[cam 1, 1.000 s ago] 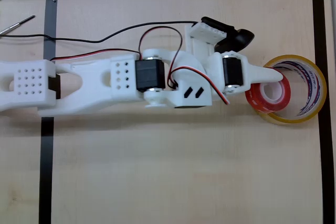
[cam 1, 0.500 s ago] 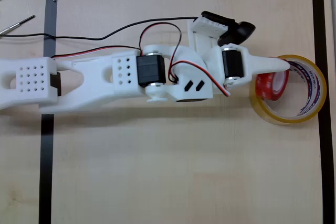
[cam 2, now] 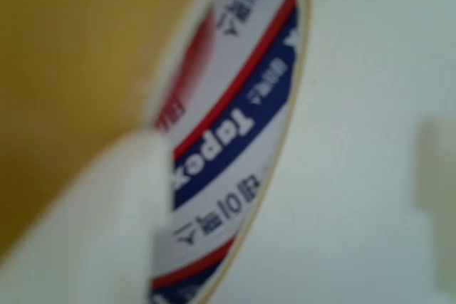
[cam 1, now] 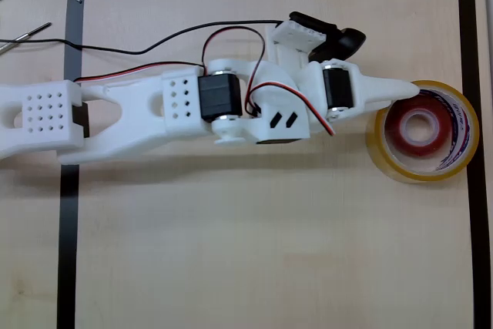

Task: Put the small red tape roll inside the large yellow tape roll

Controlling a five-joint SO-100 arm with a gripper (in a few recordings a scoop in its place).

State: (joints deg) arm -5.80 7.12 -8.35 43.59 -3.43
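Glossy red tape ring (cam 1: 419, 128) lies flat inside translucent yellow tape ring (cam 1: 387, 160), right of frame; white claw (cam 1: 412, 90) touches its rim, grip state unclear.

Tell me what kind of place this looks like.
Probably a hobby or lab workbench: a pale wooden table with a work area marked in black tape, loose cables, and a white printed arm.

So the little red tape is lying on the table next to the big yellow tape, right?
Not quite. The overhead view shows the small red tape roll lying flat inside the hole of the large yellow tape roll, not next to it. The yellow roll does lie on the table.
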